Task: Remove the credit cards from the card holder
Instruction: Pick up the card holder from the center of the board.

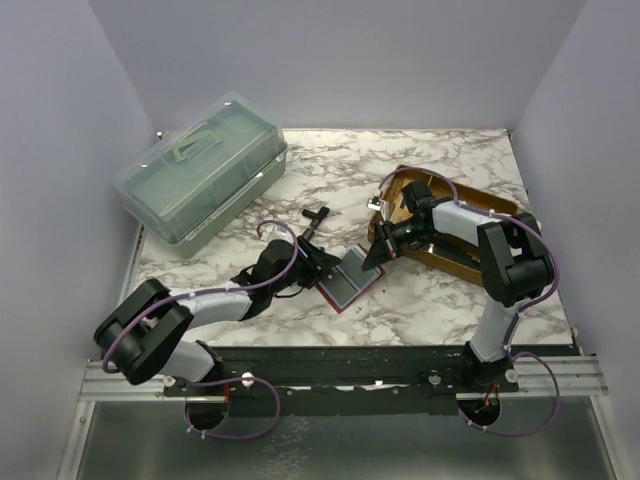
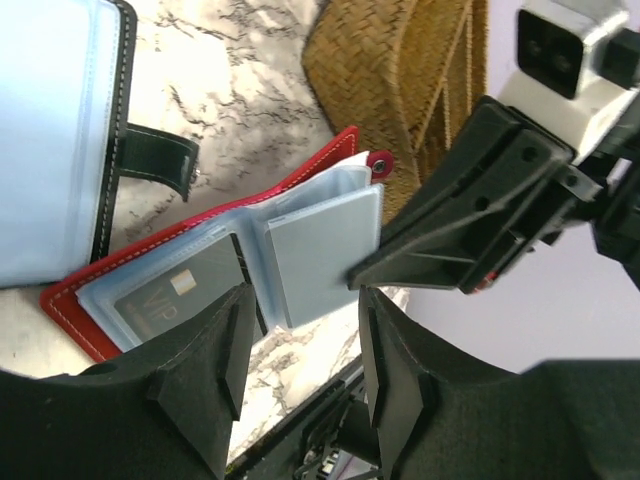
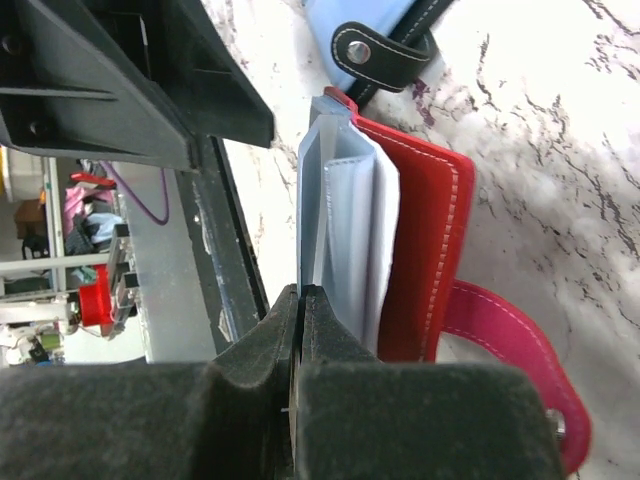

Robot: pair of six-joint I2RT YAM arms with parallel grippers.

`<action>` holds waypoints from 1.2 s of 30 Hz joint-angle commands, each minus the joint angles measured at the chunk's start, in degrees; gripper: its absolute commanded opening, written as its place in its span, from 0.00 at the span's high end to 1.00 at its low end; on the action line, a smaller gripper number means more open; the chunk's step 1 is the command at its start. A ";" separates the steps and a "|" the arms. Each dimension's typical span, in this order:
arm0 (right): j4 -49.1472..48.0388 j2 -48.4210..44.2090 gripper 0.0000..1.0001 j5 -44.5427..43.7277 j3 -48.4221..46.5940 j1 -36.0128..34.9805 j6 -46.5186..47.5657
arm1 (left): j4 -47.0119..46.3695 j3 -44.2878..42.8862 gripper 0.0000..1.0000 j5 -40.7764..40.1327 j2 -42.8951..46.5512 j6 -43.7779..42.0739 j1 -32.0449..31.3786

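Observation:
The red card holder (image 1: 350,282) lies open on the marble table, its clear sleeves fanned up; it also shows in the left wrist view (image 2: 200,235) and the right wrist view (image 3: 420,220). A light blue sleeve page (image 2: 322,255) stands up from the holder. My right gripper (image 1: 376,254) is shut on that page's edge (image 3: 312,220), its fingertips (image 2: 365,272) touching the page. A dark card marked VIP (image 2: 175,292) sits in a left sleeve. My left gripper (image 2: 300,335) is open and empty, just above the holder's near edge, also in the top view (image 1: 322,266).
A black wallet with a light blue sleeve (image 2: 60,130) lies beside the red holder, its strap (image 3: 380,50) by the holder's far end. A wicker basket (image 1: 455,225) stands behind the right arm. A clear green lidded box (image 1: 200,178) sits at the back left.

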State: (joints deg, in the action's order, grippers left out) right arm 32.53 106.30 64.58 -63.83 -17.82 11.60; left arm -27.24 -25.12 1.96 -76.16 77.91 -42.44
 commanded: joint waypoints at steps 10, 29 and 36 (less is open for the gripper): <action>-0.50 0.59 0.99 -6.86 0.13 -3.52 1.27 | -14.44 -2.32 0.38 0.44 -15.14 4.03 -1.17; 0.28 -1.67 0.78 -4.17 0.11 -7.14 3.52 | -16.48 -1.39 0.22 -1.52 -17.87 8.24 -2.79; 1.28 -2.15 0.69 -0.55 0.18 -8.28 5.37 | -16.37 -0.18 0.31 -1.52 -17.80 10.05 -2.77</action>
State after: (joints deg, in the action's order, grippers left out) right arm 32.86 106.24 60.12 -63.77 -25.47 14.87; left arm -41.47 -26.46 1.85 -93.45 85.27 -44.75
